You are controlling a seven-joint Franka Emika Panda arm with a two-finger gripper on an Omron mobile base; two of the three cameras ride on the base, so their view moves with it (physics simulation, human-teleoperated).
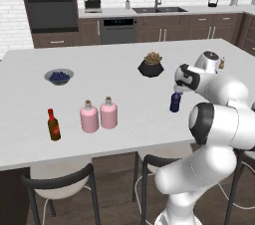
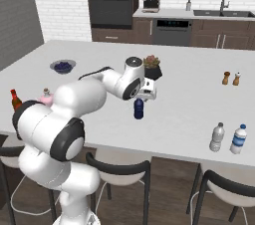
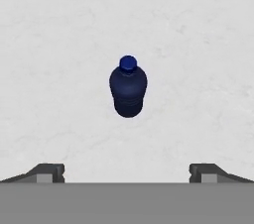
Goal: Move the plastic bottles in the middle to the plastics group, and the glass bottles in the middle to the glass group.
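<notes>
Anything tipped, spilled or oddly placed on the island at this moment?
Nothing stands out. The dark blue bottle stands upright, alone mid-counter under the open gripper. Two pink flasks and the sauce bottle are upright; so are two clear bottles near the counter's edge.

A bowl of blueberries (image 1: pixel 59 76), a potted succulent (image 1: pixel 151 64) and two shakers (image 2: pixel 231 78).

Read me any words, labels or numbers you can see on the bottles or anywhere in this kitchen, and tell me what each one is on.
No text can be read anywhere.
Sauce bottle: has a label, too small and blurred to read.
Clear bottle with a blue band on the counter's right end: band too blurred to read.
Dark blue bottle: no label visible.
Pink flasks: no label visible.
Oven: control panel too small to read.
</notes>
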